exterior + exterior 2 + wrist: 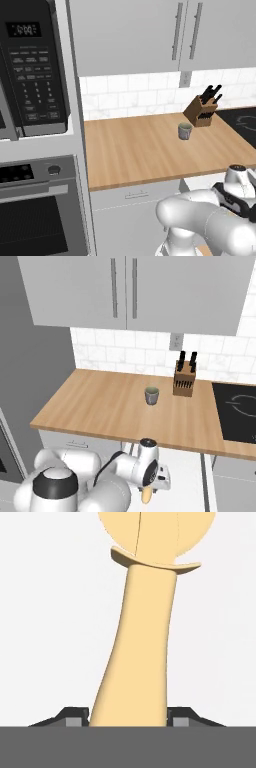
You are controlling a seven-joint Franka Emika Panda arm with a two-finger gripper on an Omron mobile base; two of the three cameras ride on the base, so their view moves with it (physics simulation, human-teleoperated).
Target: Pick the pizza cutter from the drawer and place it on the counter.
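Two things sit far right on the counter (135, 145): cup (185, 131), knife block (202, 112). From the right base I see the cutter (146, 495) hanging below my wrist, over the open drawer (185, 481). Hand view: gripper (129, 718) clamped on its handle.

Place: a home kitchen, rendered.
Worktop: broad light-brown wooden butcher-block counter (145, 145) with a straight front edge.
Behind the counter: white tiled backsplash (130, 358) with a small wall outlet (175, 341).
Above the counter: pale-grey wall cabinets (125, 291) with long metal bar handles.
On the counter: wooden knife block (201, 112) holding black-handled knives, a small grey cup (185, 131) just beside it.
Left of the counter: black-panelled microwave (30, 70) above a built-in oven with dark glass door (32, 227).
Right of the counter: black glass stovetop (235, 408).
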